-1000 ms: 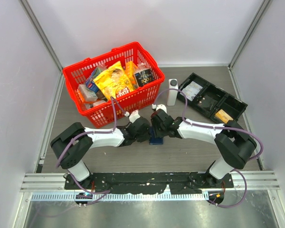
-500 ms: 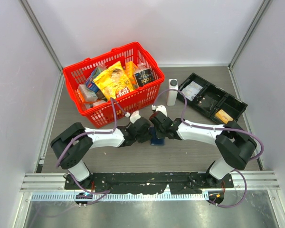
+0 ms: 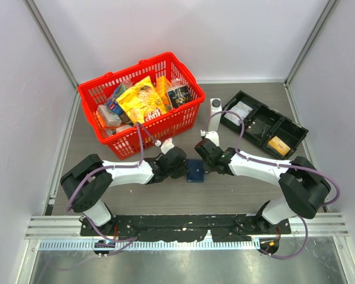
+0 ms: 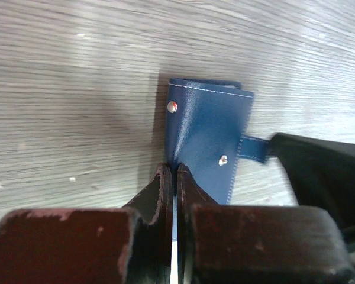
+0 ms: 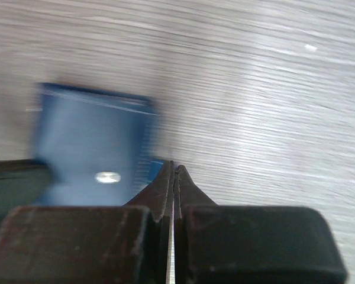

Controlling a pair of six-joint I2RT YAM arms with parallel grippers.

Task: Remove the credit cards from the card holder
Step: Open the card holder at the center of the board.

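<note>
Swinging out to the right since a second before, the right gripper had come off the top of the card holder and settled at its right edge, leaving the navy cover open to the overhead view. That folded card holder lay flat on the grey wood-grain table, between the two grippers. The left gripper had its jaws clamped on the near-left edge of the cover. The right gripper's jaws were pressed together right at the snap tab, though the blurred wrist view did not show whether the tab was truly pinched. No credit cards showed in the holder; one orange-gold card lay in the black compartment tray. The holder looked light, thin and pliable, with a smooth skin likely to slide unless pinned. The tab seemed the natural place to pull, and any stiff, slick card was best nipped by an exposed edge. The cover carried only white stitching and two metal studs, no writing. Print on the yellow snack bag in the red basket was too small to read.
</note>
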